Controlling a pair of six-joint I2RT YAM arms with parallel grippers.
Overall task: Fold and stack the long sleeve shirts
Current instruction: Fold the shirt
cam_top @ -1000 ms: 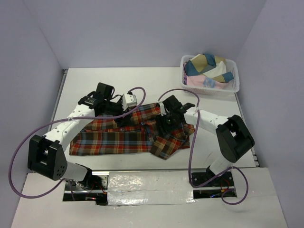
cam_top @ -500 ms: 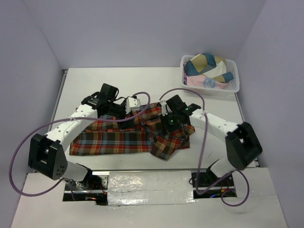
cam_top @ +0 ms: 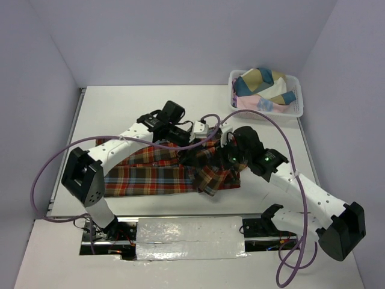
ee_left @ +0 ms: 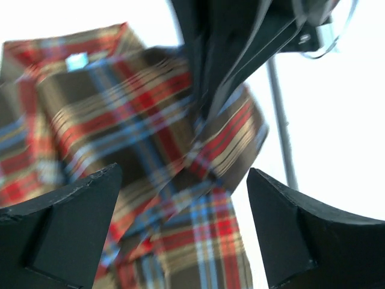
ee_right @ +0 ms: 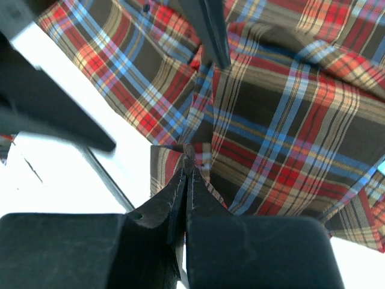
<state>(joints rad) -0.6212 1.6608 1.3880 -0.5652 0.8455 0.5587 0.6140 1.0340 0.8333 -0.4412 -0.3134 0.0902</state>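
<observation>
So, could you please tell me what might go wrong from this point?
1. The right gripper pinches only a narrow fold of the plaid shirt at its tips, so the cloth may slip out when pulled.
2. The open left gripper hovers close beside it, so the two arms could collide.

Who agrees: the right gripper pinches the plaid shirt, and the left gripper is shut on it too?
Wrong about the left gripper: it is open, fingers wide apart over the plaid shirt, as the left wrist view shows. The right gripper does pinch it.
</observation>
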